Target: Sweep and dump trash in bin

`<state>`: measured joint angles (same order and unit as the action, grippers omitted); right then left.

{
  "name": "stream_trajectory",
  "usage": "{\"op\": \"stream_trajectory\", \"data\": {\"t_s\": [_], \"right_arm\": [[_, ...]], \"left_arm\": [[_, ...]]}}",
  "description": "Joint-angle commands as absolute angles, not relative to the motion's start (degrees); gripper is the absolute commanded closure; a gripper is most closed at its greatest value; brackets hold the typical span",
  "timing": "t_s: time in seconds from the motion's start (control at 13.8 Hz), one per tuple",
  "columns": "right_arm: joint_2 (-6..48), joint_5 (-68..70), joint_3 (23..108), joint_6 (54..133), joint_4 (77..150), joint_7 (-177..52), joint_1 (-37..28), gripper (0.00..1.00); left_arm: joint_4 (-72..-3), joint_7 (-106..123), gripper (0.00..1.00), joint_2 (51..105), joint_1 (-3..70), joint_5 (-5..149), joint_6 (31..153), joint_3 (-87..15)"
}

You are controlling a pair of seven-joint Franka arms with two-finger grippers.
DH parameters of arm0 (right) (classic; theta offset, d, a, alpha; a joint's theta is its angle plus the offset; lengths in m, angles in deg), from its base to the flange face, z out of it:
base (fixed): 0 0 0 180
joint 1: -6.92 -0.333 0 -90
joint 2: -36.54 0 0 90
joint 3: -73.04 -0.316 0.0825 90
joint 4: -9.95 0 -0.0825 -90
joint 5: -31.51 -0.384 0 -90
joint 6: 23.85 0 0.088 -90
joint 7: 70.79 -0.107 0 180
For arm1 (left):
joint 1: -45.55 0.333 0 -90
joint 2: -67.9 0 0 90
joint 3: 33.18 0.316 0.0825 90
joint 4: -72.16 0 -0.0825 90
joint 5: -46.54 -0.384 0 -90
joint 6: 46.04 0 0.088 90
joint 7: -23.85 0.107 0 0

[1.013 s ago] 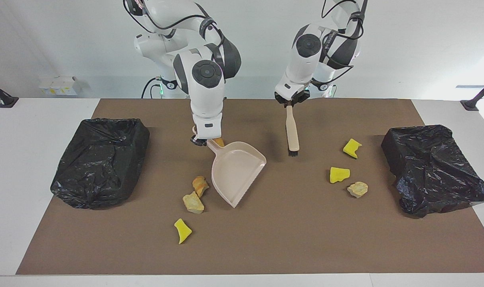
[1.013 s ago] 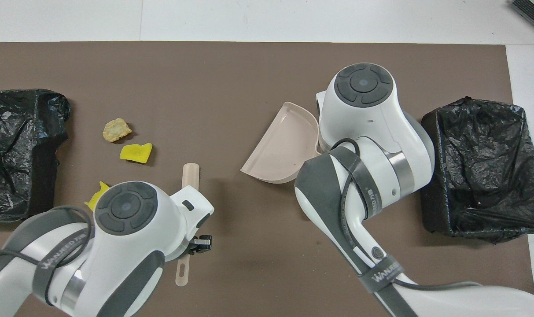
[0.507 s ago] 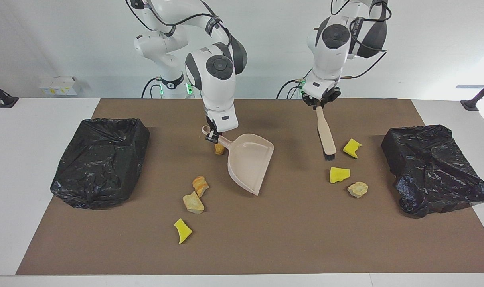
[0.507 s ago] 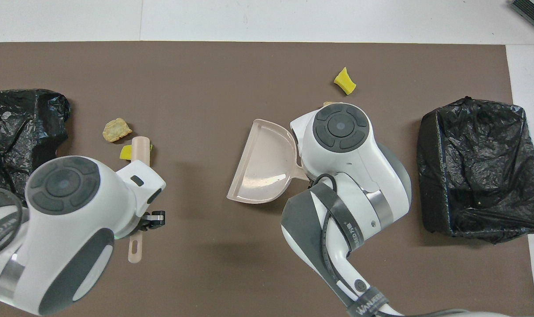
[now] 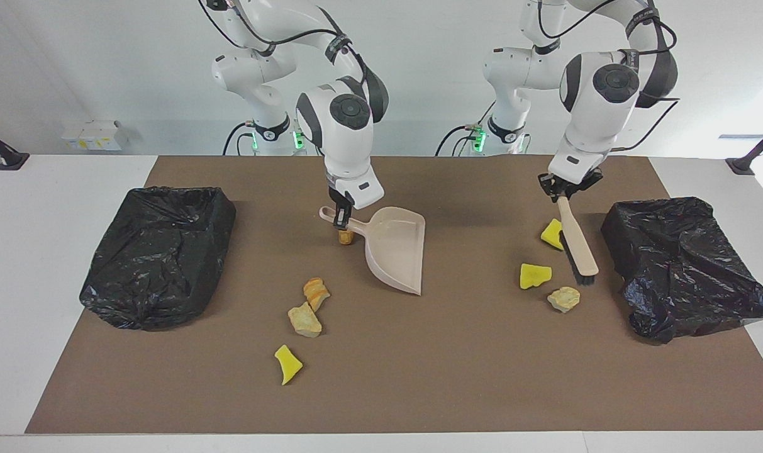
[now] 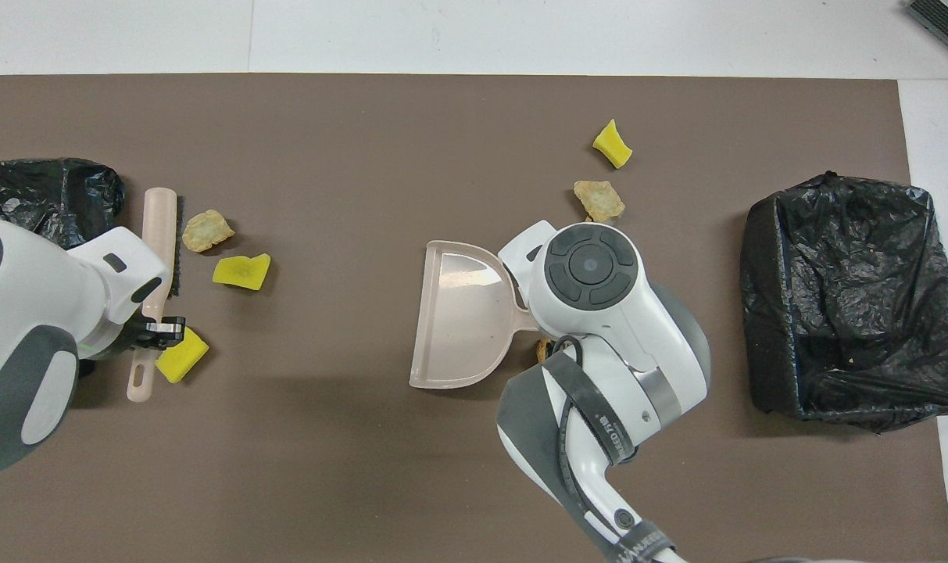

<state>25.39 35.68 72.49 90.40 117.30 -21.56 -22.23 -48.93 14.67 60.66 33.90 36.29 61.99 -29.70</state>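
The trash lies scattered on the brown mat that covers the desk. Toward the left arm's end are two yellow sponge pieces [image 5: 555,233] [image 5: 534,275] and a tan lump [image 5: 564,298]; the sponge piece nearest the robots lies below the raised brush [image 5: 578,241]. Toward the right arm's end sit two tan-orange lumps [image 5: 316,293] [image 5: 304,319] touching each other, with a third yellow sponge piece [image 5: 287,363] closer to the desk's front edge. One more orange lump [image 5: 345,237] lies under the handle of the dustpan [image 5: 394,250]. The left pincer [image 5: 563,190] is pressed together on the brush handle, the bristles held above the mat just beside the black-lined bin [image 5: 683,267] at that end. The right pincer [image 5: 341,217] pinches the dustpan's handle near the mat's middle, the pan tilted with its wide lip pointing toward the left arm's end. A second black-lined bin [image 5: 158,255] stands near the desk's edge at the right arm's end.
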Motion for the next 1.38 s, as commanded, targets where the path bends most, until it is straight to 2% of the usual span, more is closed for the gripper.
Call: {"op": "stream_trajectory", "data": {"t_s": [0.0, 0.14, 0.29, 0.58, 1.01, 1.3], "right_arm": [[24.9, 36.5, 72.3, 94.2, 119.0, -19.9, -23.0, 1.00], [23.8, 36.5, 72.3, 96.0, 119.0, -19.7, -23.1, 1.00], [23.0, 36.5, 72.3, 97.9, 119.0, -18.7, -23.1, 1.00], [22.8, 38.7, 72.3, 97.4, 118.8, -14.0, -22.4, 1.00], [22.8, 39.1, 72.3, 97.3, 118.9, -13.9, -22.3, 1.00], [22.9, 39.1, 72.3, 97.2, 118.9, -14.1, -22.5, 1.00]], "left_arm": [[-47.3, 20.8, 1.00, 65.0, 39.5, 34.3, 66.0, -30.5], [-45.4, 23.2, 1.00, 67.2, 40.5, 34.0, 67.0, -30.4], [-43.8, 25.9, 1.00, 72.0, 43.7, 32.2, 70.8, -30.5], [-43.8, 30.7, 1.00, 78.3, 46.0, 29.6, 80.3, -30.5], [-44.9, 38.6, 1.00, 77.5, 42.0, 30.5, 72.9, -31.2], [-45.1, 38.4, 1.00, 76.5, 39.1, 38.2, 67.1, -31.2]]}}
